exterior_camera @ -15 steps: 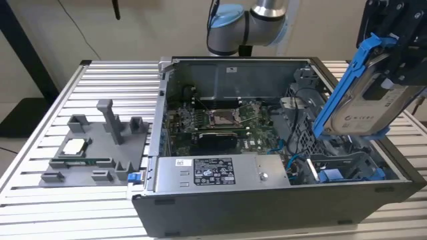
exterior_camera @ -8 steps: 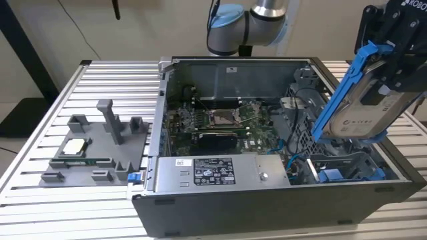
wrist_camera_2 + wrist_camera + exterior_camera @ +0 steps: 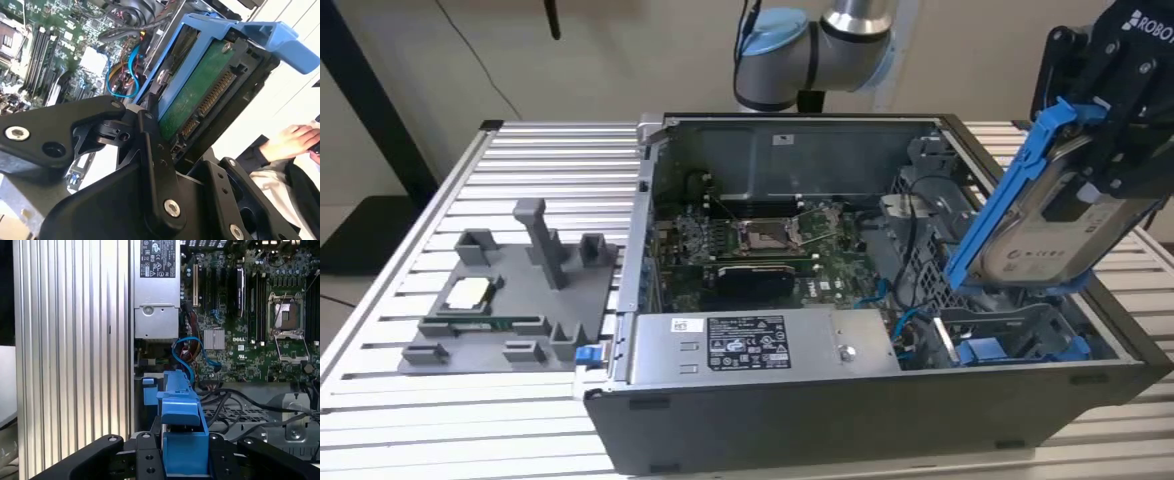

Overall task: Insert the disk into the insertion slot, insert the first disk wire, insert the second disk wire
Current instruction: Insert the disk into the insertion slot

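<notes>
Wall: a plain beige wall [image 3: 587, 60] is being lit evenly behind the table.
Table: a ribbed silver table [image 3: 547, 160] is being used as the work surface.
Post: a black post [image 3: 374, 110] is being held upright at the exterior view's left, beside the table.

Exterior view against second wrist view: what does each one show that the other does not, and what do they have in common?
The exterior view gives the disk from its labelled silver face, the insertion slot below it, the grey power supply box and a grey parts tray on the exterior view's left. The second wrist view gives the disk's green circuit board side with its connector row, and a person's hand. Both show the gripper shut on the tilted disk, and the motherboard.
</notes>
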`<state>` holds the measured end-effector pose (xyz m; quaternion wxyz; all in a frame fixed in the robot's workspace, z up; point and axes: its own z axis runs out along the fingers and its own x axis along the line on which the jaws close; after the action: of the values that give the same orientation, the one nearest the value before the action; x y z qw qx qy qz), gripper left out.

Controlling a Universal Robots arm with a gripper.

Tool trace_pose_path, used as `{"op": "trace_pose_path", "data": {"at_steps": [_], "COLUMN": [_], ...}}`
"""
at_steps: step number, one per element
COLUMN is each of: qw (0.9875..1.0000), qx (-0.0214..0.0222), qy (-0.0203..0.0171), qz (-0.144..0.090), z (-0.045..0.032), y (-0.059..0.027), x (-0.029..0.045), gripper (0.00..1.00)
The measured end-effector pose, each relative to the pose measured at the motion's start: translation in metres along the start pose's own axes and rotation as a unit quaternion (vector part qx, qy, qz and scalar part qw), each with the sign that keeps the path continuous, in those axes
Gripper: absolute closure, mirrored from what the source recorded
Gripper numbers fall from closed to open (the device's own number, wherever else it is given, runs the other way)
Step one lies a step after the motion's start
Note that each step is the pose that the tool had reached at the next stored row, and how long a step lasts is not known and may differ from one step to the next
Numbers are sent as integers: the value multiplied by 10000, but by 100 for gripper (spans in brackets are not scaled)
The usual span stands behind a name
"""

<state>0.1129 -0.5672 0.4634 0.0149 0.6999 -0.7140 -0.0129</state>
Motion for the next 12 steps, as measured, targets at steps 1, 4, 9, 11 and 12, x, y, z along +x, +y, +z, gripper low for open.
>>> {"op": "trace_pose_path", "data": {"at_steps": [1, 4, 9, 11, 12], "qw": [10000, 10000, 10000, 10000, 10000], "qx": [0, 0, 0, 0, 0], "qy": [0, 0, 1, 0, 0], "qz": [1, 2, 3, 3, 3], "z": [13, 48, 69, 70, 71], "y": [-8, -28, -36, -37, -37], "x": [2, 7, 7, 7, 7], "gripper": [67, 67, 67, 67, 67]}}
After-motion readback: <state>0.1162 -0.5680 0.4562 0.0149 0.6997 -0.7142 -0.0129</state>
